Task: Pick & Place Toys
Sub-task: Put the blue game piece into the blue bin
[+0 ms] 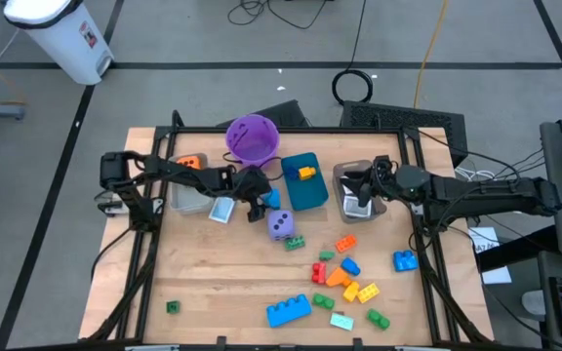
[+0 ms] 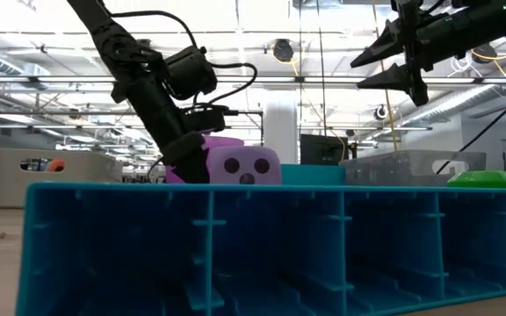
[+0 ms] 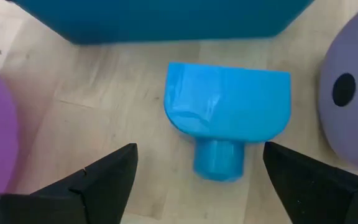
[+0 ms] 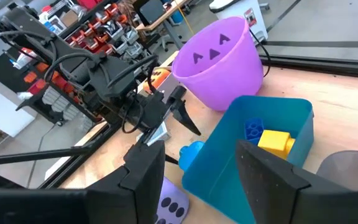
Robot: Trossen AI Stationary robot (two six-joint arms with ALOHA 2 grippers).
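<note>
A blue brick (image 3: 227, 118) lies on the table (image 1: 213, 283) between the open fingers of the left gripper (image 1: 264, 207), not yet gripped; its single stud points back toward the gripper. It is boxed in: the teal bin (image 1: 305, 185) just beyond it, the purple die (image 1: 281, 225) close on one side, the purple bucket (image 1: 253, 138) on the other. A card (image 1: 222, 211) lies just to the gripper's left by the clear bin (image 1: 185, 200).

The right gripper (image 1: 358, 187) hangs above the grey bin (image 1: 341, 178), fingers apart and empty. A yellow brick (image 4: 274, 142) and a blue one sit in the teal bin.

Loose bricks (image 1: 344, 273) crowd the front right of the table, with a long blue brick (image 1: 289, 310) lying roughly crosswise near the front edge. The front left is open wood but for one green brick (image 1: 173, 307).
</note>
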